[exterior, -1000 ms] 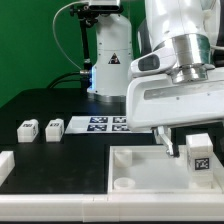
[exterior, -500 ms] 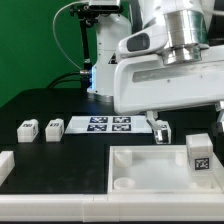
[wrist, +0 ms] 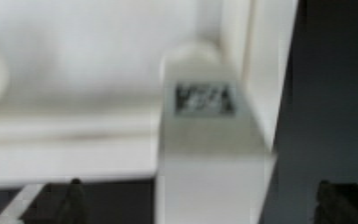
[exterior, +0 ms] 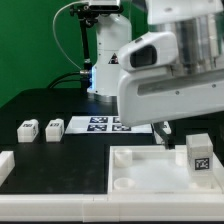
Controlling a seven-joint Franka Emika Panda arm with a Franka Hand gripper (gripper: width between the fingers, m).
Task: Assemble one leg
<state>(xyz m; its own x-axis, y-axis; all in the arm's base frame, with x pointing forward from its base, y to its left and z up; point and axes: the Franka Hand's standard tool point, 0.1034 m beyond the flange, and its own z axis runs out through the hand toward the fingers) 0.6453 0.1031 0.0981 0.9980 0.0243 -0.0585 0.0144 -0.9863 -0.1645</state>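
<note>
A leg [exterior: 200, 152], a small white block with a square tag, stands upright in the near right corner of the white tray [exterior: 140, 165]. In the wrist view the same leg [wrist: 208, 110] stands against the tray wall [wrist: 87, 100], between and beyond my fingertips [wrist: 60, 196]. My gripper [wrist: 202, 200] is open and empty, its jaws wide apart. In the exterior view the gripper [exterior: 165, 130] hangs above the tray's back edge, behind the leg and apart from it. Two more legs [exterior: 27, 127] [exterior: 53, 128] lie on the table at the exterior view's left.
The marker board [exterior: 100, 124] lies behind the tray. Another white part [exterior: 5, 165] sits at the left edge. A white robot base [exterior: 108, 60] with cables stands at the back. The arm's body hides the upper right of the exterior view.
The gripper has risen from beside the leg in the tray, first up and left, then slightly right. The leg stays standing in the tray corner.
</note>
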